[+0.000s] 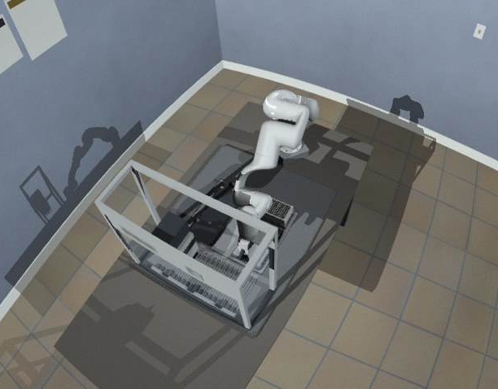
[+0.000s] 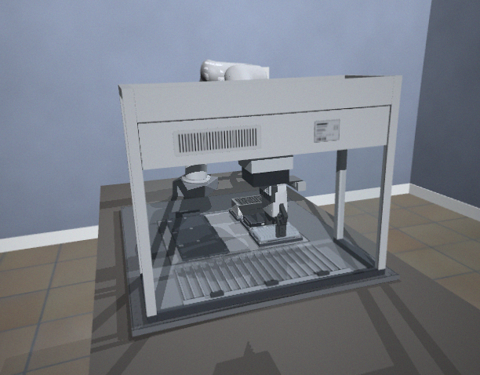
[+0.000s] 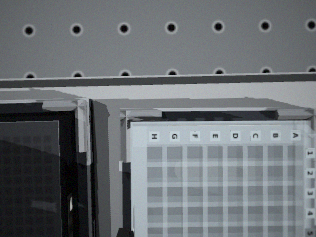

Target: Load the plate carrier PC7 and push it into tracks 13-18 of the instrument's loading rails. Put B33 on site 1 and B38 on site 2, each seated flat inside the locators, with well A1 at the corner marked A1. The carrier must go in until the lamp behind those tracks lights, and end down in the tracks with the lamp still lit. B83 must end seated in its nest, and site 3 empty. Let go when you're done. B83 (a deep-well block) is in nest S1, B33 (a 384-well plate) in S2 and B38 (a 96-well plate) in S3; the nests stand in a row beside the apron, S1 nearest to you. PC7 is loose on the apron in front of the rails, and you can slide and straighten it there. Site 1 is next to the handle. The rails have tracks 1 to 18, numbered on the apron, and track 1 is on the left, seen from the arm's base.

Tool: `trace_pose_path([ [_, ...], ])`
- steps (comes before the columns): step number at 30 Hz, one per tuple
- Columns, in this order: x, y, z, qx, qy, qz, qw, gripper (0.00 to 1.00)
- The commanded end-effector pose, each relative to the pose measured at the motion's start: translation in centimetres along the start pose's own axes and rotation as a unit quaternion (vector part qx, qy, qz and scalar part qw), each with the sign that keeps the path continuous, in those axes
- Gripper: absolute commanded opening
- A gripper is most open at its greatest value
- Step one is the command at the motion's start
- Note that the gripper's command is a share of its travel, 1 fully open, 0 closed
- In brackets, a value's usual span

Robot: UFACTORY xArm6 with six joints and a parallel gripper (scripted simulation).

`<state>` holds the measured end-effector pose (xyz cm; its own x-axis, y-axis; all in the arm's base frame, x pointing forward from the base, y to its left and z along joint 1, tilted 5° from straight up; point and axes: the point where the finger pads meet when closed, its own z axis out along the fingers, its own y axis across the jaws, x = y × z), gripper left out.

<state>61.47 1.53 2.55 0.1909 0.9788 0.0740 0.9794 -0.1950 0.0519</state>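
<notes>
Gripper [image 2: 281, 225] clamped on the pale 96-well plate B38 [image 3: 220, 184], which sits in the far nest of three.

In the nest row, the dark 384-well plate B33 [image 3: 30, 174] sits just left of it in wrist view; one black plate carrier PC7 [image 2: 200, 238] lies on the apron, well apart from the nests.

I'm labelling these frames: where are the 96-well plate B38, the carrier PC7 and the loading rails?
B38 [image 3: 220, 184]: wrist view, on its well grid.
PC7 [image 2: 200, 238]: exterior view, on its dark top face.
loading rails [image 2: 252, 270]: exterior view, on the ribbed tracks.
</notes>
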Motion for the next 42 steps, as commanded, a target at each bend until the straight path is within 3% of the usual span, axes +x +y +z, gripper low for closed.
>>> trace_pose_path([
  [1, 0.0, 0.2, -0.5, -0.003, 0.001, 0.0, 1.0, 0.0],
  [36, 0.0, 0.2, -2.2, -0.003, 0.001, 0.0, 1.0, 0.0],
  [42, 0.0, 0.2, -3.2, -0.003, 0.001, 0.0, 1.0, 0.0],
])
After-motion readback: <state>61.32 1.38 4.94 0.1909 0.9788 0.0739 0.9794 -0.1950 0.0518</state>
